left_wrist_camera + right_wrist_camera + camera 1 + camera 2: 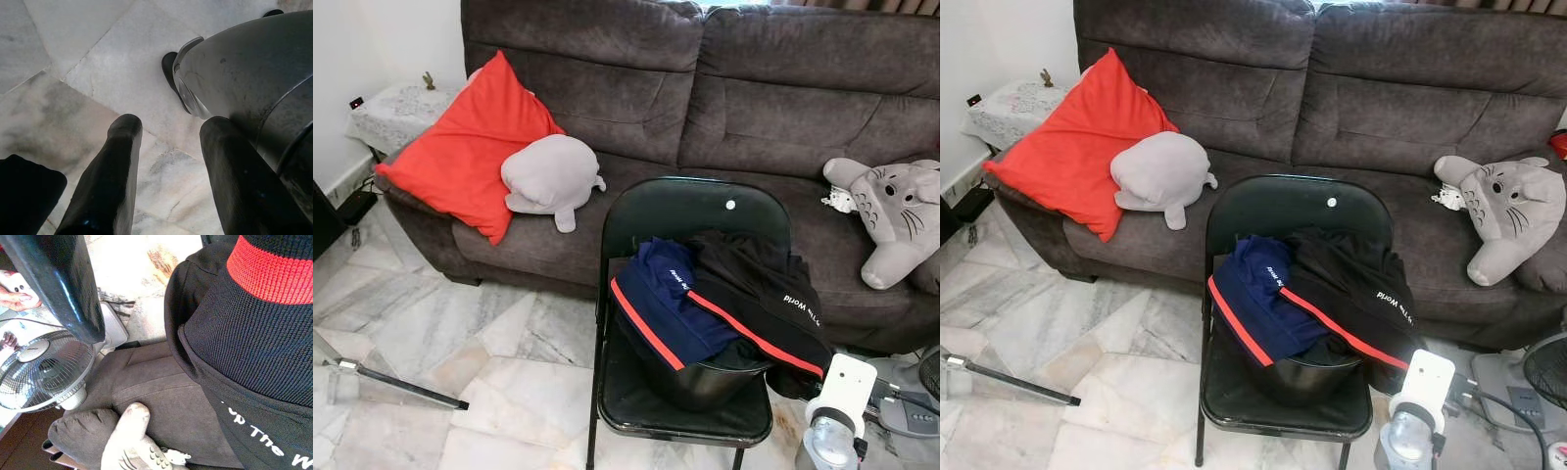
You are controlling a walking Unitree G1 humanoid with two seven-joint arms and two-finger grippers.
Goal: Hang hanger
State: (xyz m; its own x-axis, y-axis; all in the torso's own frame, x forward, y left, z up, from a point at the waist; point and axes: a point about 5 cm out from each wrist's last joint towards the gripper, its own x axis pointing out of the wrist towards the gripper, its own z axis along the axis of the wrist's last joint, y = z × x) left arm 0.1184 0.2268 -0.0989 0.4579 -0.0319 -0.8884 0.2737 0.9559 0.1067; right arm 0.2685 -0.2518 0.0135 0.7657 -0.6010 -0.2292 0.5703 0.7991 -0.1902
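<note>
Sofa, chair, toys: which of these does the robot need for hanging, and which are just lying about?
Job:
clothes
bucket
chair
right gripper
No hanger is visible.

Lying about:
sofa
red cushion
grey plush
cat plush
fan

The black bucket (705,382) on the chair (675,211) is mostly hidden under draped clothes (724,294), contents unseen.
</note>
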